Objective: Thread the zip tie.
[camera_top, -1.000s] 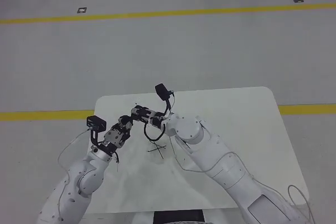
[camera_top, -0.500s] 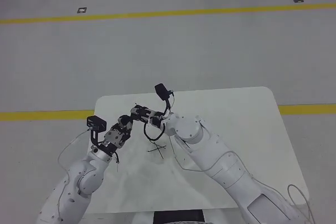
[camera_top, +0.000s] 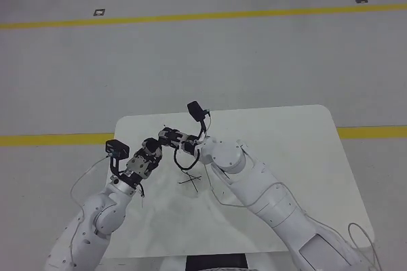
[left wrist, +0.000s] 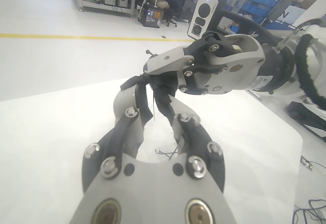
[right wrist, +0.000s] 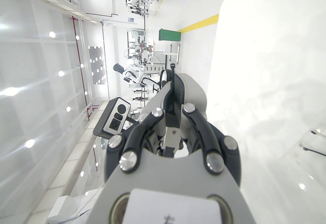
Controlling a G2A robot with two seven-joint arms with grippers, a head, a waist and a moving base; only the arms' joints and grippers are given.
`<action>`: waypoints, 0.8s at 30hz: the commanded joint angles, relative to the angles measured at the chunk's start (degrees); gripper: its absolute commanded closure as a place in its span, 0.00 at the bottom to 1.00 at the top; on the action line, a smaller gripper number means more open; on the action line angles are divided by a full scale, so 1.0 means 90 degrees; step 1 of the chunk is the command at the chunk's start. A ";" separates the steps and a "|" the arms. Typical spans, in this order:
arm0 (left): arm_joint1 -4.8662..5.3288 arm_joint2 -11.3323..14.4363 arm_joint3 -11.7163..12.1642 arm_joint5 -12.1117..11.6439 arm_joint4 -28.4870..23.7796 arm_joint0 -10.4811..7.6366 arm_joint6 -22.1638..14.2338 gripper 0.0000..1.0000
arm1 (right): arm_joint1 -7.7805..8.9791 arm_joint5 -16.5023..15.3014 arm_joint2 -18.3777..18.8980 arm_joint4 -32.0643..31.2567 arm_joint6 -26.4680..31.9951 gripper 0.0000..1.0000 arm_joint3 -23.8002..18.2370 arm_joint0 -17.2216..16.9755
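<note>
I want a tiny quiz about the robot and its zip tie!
1. True or false: the right gripper is shut on a zip tie.
2. Where do the spare ties lie? A on the table, B on the floor, C in a box.
3. Fill in: the left gripper meets the right one above the ____.
Key: 1 true; 2 A; 3 table.

White surface (camera_top: 292, 135), corners rounded.
Thin black ties (camera_top: 190, 180) lie crossed on it, left of its middle.
</note>
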 commanded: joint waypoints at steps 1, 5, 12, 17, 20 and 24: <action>0.0003 0.0005 0.0009 0.0000 0.0007 -0.0006 0.0019 0.75 | -0.0002 -0.0003 0.0000 0.0000 0.0003 1.00 0.0007 0.0004; 0.0009 0.0008 0.0023 0.0000 0.0000 -0.0014 0.0036 0.77 | -0.0007 -0.0004 -0.0002 0.0009 0.0017 1.00 0.0028 0.0017; 0.0024 0.0021 0.0029 0.0000 -0.0027 -0.0027 0.0049 0.87 | -0.0016 0.0001 -0.0013 0.0006 0.0027 1.00 0.0061 0.0038; 0.0034 0.0029 0.0045 0.0000 -0.0056 -0.0038 0.0044 0.96 | -0.0022 0.0000 -0.0019 0.0001 0.0037 1.00 0.0076 0.0050; 0.0039 0.0034 0.0059 0.0000 -0.0069 -0.0046 0.0046 1.00 | -0.0026 -0.0003 -0.0024 -0.0001 0.0039 1.00 0.0080 0.0055; 0.0044 0.0035 0.0067 0.0000 -0.0077 -0.0047 0.0047 1.00 | -0.0031 -0.0003 -0.0031 -0.0006 0.0039 1.00 0.0083 0.0060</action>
